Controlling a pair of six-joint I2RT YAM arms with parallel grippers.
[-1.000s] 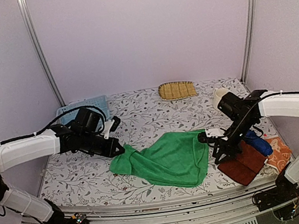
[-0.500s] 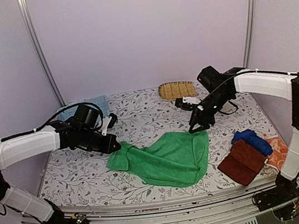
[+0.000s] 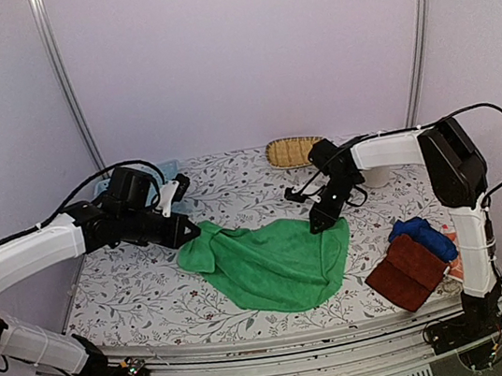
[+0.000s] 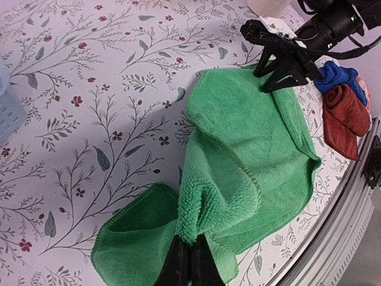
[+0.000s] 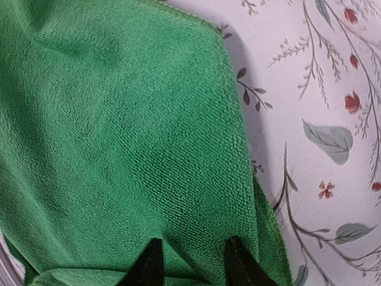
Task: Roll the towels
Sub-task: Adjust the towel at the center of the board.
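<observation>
Top view: the green towel (image 3: 277,264) lies spread and rumpled at the centre of the floral-covered table (image 3: 134,291). The left gripper (image 3: 194,235) is at the towel's left corner, which is raised off the surface and bunched at the tips. The right gripper (image 3: 319,225) is at the towel's far right corner, tips down on the cloth. A reddish-brown towel (image 3: 413,270) and a blue towel (image 3: 425,236) lie touching each other near the right edge, apart from the green one. A straw tray (image 3: 295,151) sits at the far side. Left wrist view: the fingers (image 4: 178,267) are closed tight together on a thick fold of the green towel, and the cloth drapes away from them toward the right gripper. Right wrist view: the fingertips (image 5: 152,265) stand partly apart on the green towel just inside its edge. The cloth between them lies flat, and no pinch is visible.
</observation>
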